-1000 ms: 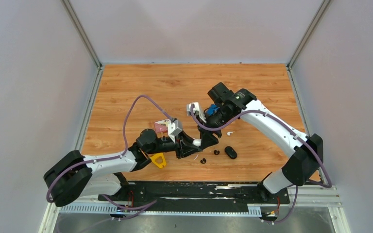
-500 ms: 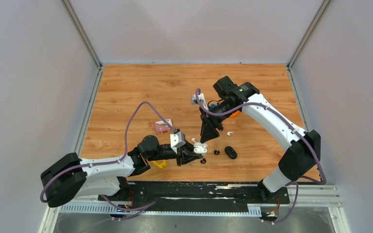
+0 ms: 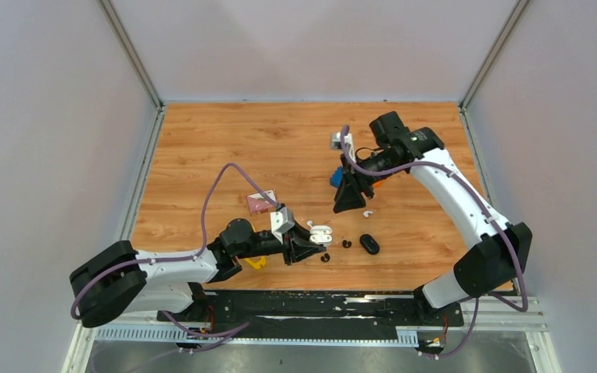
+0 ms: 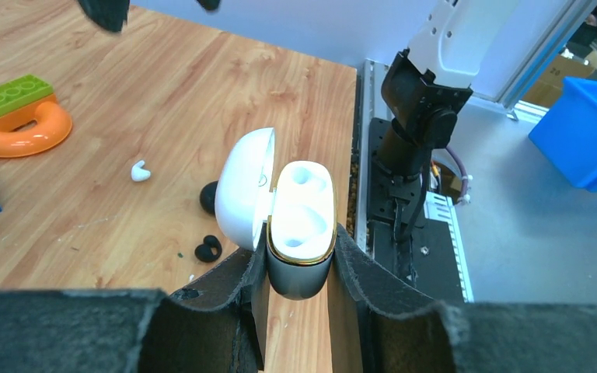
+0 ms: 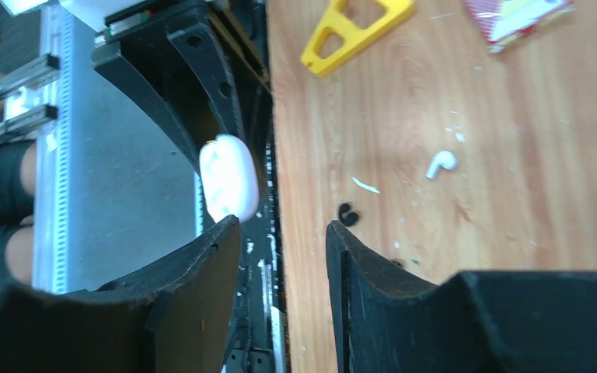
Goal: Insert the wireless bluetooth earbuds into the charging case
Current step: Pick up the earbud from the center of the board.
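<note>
While my left pincer (image 4: 299,250) squeezes the open charging case (image 4: 303,202), holes up, my right pincer (image 3: 350,207) hangs half open and empty, a white earbud (image 3: 367,212) lying just beside it, closest to this arm.

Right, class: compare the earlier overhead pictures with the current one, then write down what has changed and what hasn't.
The right hand drew back from the left hand, toward the far right, and is open and empty. The left hand shifted slightly toward the near edge, keeping its grip on the open white charging case. The loose earbuds and the black case did not move.
</note>
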`<state>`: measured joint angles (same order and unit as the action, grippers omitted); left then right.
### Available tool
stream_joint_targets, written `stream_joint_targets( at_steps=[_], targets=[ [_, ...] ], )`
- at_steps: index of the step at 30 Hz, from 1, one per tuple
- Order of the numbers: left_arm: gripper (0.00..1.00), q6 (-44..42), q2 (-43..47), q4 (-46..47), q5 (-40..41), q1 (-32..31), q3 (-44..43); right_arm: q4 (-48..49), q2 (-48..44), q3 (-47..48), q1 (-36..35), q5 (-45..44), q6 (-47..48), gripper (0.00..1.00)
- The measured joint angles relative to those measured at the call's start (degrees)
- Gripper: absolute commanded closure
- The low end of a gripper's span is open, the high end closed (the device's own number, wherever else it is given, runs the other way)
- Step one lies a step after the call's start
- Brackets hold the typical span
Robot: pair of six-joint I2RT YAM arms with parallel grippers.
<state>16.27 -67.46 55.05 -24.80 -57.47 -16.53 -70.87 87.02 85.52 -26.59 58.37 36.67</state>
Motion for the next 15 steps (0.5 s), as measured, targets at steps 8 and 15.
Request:
stream_joint_targets(
  at_steps=[8, 15],
  targets=[
    [1.0, 0.33, 8.85, -6.78, 3.37, 0.0, -0.02, 9.03, -9.27, -9.57, 10.36, -5.14, -1.27, 0.62],
    [1.0, 2.34, 24.41, -14.49, 11.47, 0.0, 0.0, 22.12, -11.23, -21.59, 8.7, -13.33, -3.56, 0.69]
  ],
)
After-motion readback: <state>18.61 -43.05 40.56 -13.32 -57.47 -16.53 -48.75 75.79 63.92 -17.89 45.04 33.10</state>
